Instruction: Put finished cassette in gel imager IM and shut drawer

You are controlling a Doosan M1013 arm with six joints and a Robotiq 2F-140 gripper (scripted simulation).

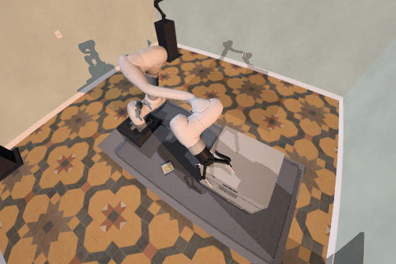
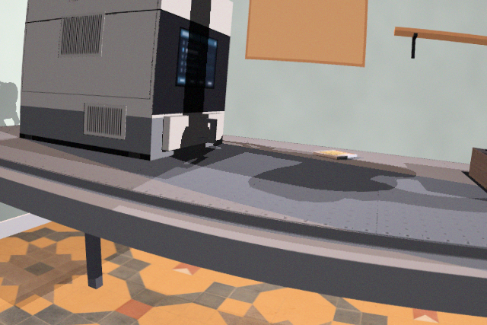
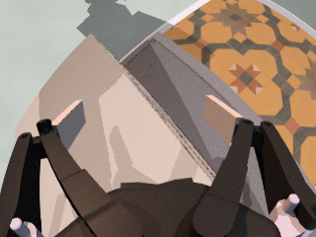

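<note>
The gel imager IM [image 1: 246, 159] [image 2: 90, 78] [image 3: 143, 138] is a large pale and grey box on the deck. Its white drawer front [image 2: 173, 132] shows low on the front face in the exterior view, partly in dark shadow; the drawer looks shut, and its glass is hidden. The cassette FINISHED [image 1: 166, 167] [image 2: 333, 154], small and flat with a yellow top and pale edges, lies on the deck away from the imager. My gripper [image 1: 219, 175] [image 3: 145, 108] is open and empty, above the imager's top near its front edge. Only its lower part shows at the top of the exterior view.
The grey deck [image 1: 140, 162] [image 2: 314, 211] has a raised rim. A dark box [image 1: 138, 138] stands near the arm's base, beyond the cassette from the imager; a brown box [image 2: 479, 167] shows at the right edge of the exterior view. My arm [image 1: 169, 93] reaches over the deck.
</note>
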